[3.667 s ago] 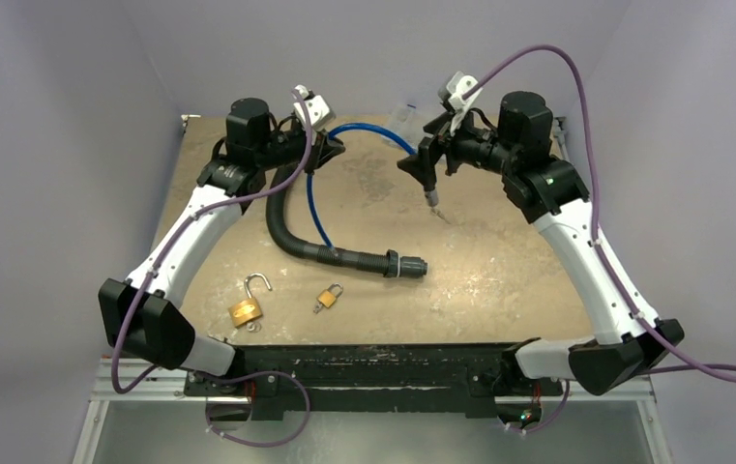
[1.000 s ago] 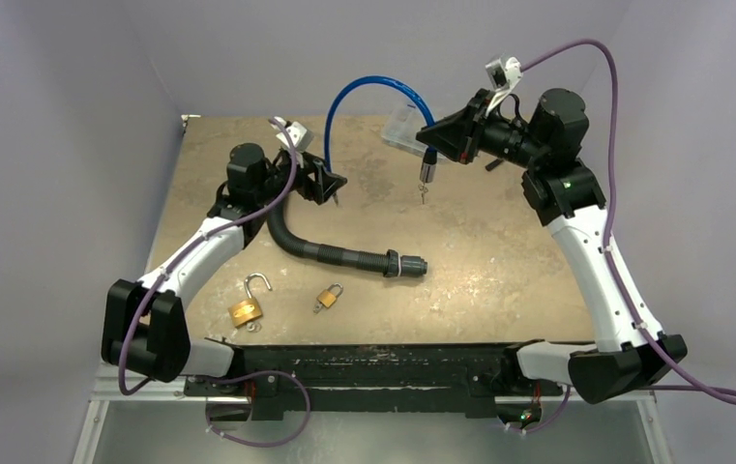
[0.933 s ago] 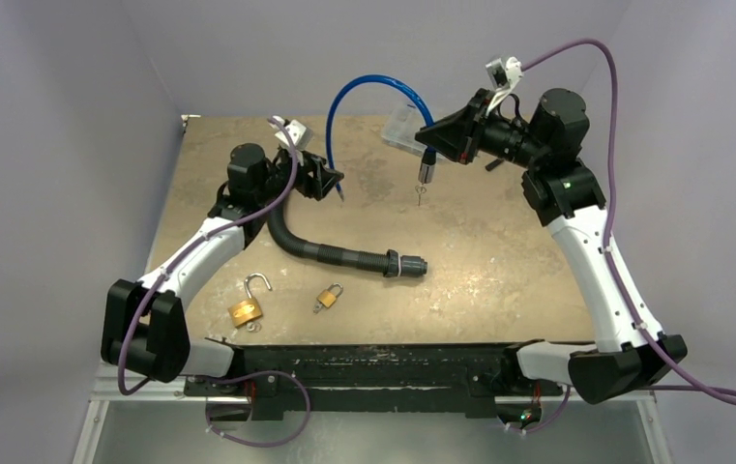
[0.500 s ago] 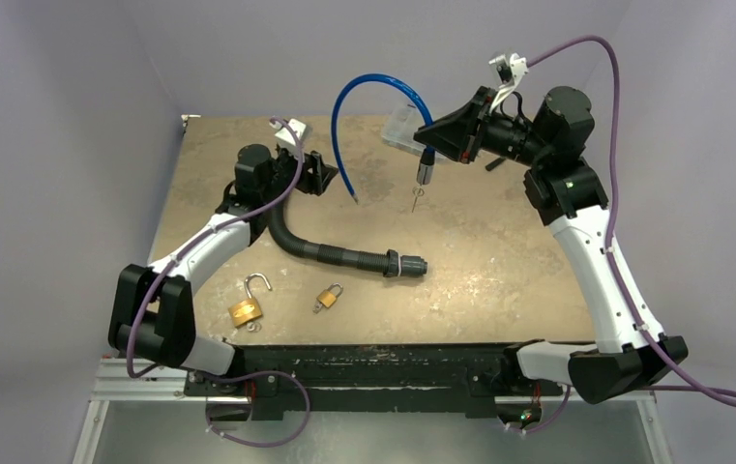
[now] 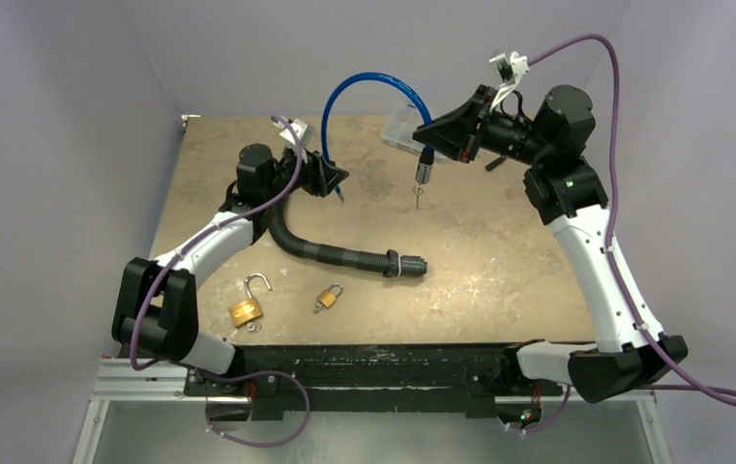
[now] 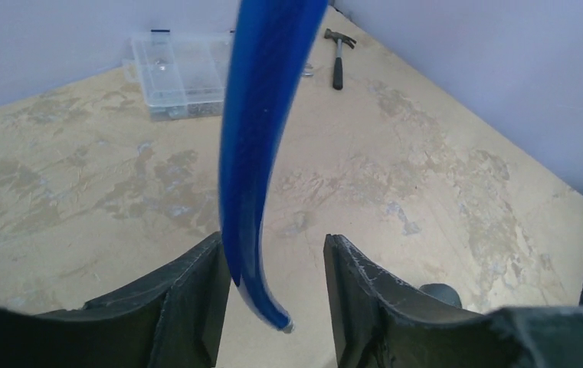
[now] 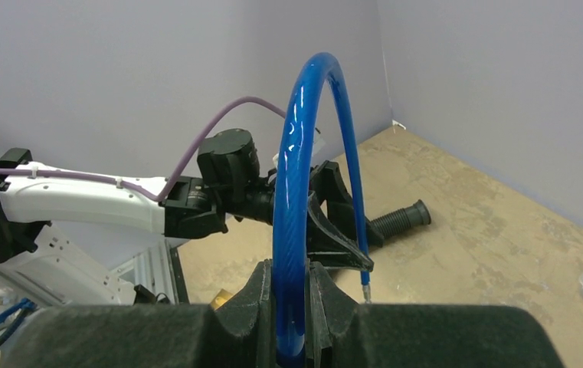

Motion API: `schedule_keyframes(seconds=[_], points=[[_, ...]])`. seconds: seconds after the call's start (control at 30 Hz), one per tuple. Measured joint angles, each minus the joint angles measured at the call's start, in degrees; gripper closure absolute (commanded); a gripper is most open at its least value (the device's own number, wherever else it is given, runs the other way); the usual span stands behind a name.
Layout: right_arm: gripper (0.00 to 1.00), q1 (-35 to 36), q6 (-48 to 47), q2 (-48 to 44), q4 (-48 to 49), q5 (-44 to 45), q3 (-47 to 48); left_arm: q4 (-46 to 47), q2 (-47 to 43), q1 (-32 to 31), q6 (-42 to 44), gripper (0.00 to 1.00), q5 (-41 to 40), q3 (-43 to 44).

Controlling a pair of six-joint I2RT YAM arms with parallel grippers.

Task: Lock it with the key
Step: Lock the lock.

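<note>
A blue cable (image 5: 373,82) arches above the back of the table. My right gripper (image 5: 426,145) is shut on one end of it, seen as the blue cable (image 7: 292,192) pinched between the right gripper's (image 7: 294,307) pads. Below that grip hangs the dark lock body (image 5: 423,172) with a small key (image 5: 418,199) dangling under it. The cable's free end (image 6: 284,323) hangs between the fingers of my left gripper (image 6: 273,299), leaning on the left finger (image 6: 196,299) with a gap to the right one. The left gripper (image 5: 333,184) is open.
A black corrugated hose (image 5: 344,256) curves across the middle of the table. A brass padlock with its shackle open (image 5: 248,307) and a smaller brass padlock (image 5: 327,296) lie near the front. A clear plastic box (image 6: 181,73) and a hammer (image 6: 338,57) sit at the back.
The cable's free end swung right and came back left. My left gripper moved down and its jaws widened. The right gripper closed on the cable, lifting slightly.
</note>
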Motion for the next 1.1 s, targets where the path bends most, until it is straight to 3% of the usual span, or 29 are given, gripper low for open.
schedule_keyframes(seconds=[0.03, 0.13, 0.37, 0.53, 0.73, 1.1], points=[[1.00, 0.0, 0.0, 0.0, 0.2, 0.0, 0.1, 0.4, 0.1, 0.0, -0.5, 0.74, 0.3, 0.0], [1.00, 0.0, 0.2, 0.0, 0.7, 0.0, 0.2, 0.7, 0.5, 0.0, -1.9, 1.00, 0.3, 0.0], [1.00, 0.0, 0.4, -0.1, 5.9, 2.1, -2.7, 2.1, 0.2, 0.0, -13.1, 1.00, -1.1, -0.1], [1.00, 0.7, 7.4, 1.7, 20.5, 7.6, -15.1, 3.7, -1.5, 0.5, -25.1, 1.00, -1.5, 1.7], [1.00, 2.0, 19.5, 7.8, 36.7, 12.7, -26.1, -1.5, -1.6, 1.1, -34.6, 1.00, -5.0, 9.4], [1.00, 2.5, 38.1, 14.9, 63.8, 18.2, -30.9, 0.7, -0.9, 1.0, -48.3, 1.00, -5.2, 11.2]])
